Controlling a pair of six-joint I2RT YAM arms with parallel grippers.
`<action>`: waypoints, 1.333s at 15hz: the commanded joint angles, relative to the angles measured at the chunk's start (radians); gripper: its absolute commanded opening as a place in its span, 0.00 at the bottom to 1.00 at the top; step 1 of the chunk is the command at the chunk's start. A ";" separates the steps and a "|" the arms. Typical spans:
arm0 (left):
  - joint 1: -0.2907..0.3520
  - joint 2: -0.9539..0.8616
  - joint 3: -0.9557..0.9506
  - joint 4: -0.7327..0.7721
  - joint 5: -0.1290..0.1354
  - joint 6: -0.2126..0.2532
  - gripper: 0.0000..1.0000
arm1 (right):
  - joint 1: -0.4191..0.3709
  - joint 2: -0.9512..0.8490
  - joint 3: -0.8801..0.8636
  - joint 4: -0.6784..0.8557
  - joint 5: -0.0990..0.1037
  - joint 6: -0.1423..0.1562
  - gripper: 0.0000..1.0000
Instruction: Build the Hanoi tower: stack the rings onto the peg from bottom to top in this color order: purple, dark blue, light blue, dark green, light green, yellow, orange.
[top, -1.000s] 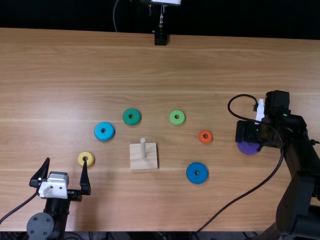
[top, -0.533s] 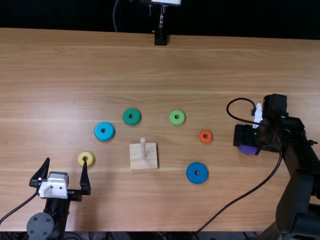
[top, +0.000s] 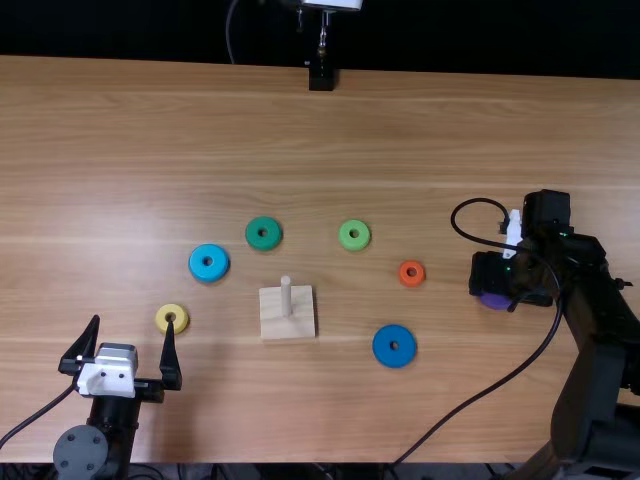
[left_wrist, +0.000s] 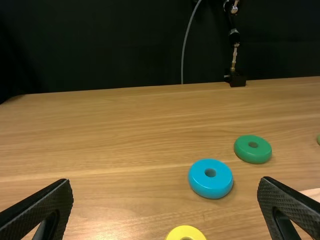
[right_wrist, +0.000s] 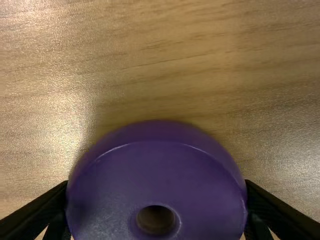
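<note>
Purple ring (top: 494, 300) is at the right side of the surface (top: 330, 150), in the right hand (top: 490, 272). Right wrist view: that hand (right_wrist: 157, 182) is closed to ring width, one finger touching each side, center hole between them. Can't tell if the ring is lifted. Left hand (top: 133, 322) is wide open, nothing gripped, toward the near left corner. Yellow ring (top: 162, 318) sits just beside its right fingertip in top view. Peg (top: 286, 290) stands upright on its block (top: 275, 322), near mid-surface. Other rings lie flat, all apart. Light blue ring (top: 198, 262) is left of the block and a bit farther back; dark green ring (top: 263, 224) is behind the block, slightly left. Light green ring (top: 345, 236) is behind it to the right. Orange ring (top: 404, 270) is between block and right hand; dark blue ring (top: 383, 350) is right of the block, nearer the front edge. Black cable (top: 500, 388) loops by the right hand and runs down to the front edge.
</note>
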 joint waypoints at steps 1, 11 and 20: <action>0.003 -0.012 -0.020 -0.011 0.004 0.014 1.00 | 0.013 0.012 -0.030 -0.003 -0.005 0.004 0.00; 0.003 -0.012 -0.020 -0.011 0.004 0.014 1.00 | 0.195 -0.215 0.131 -0.225 -0.007 -0.082 0.00; 0.003 -0.012 -0.020 -0.011 0.004 0.014 1.00 | 0.565 -0.236 0.527 -0.592 -0.027 -0.106 0.00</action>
